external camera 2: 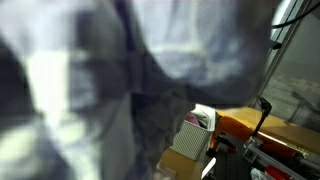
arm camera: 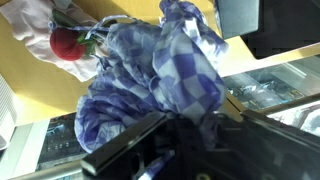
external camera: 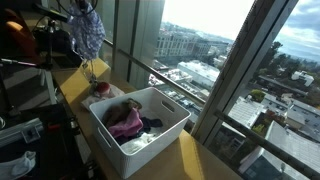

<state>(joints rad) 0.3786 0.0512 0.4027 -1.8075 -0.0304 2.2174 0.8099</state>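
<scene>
Now the gripper (arm camera: 186,128) is holding a blue-and-white checkered fabric cloth (arm camera: 165,70) high in the air.
Its fingers are clamping the cloth, which is hanging above the wooden table (external camera: 72,88), near the white plastic bin (external camera: 150,145); pink and dark garments (external camera: 128,120) are lying inside, so the work seems only partly done.

In an exterior view, the bin (external camera: 155,135) is standing on the table (external camera: 72,88), and the window (external camera: 200,50) is running along its right side. Clothes (external camera: 128,120) are lying in the bin. Behind the bin, we are seeing the cloth (external camera: 90,35) hanging from the gripper (arm camera: 190,128) over the table, near a small item (external camera: 101,89) lying just beside the bin's far corner.
</scene>
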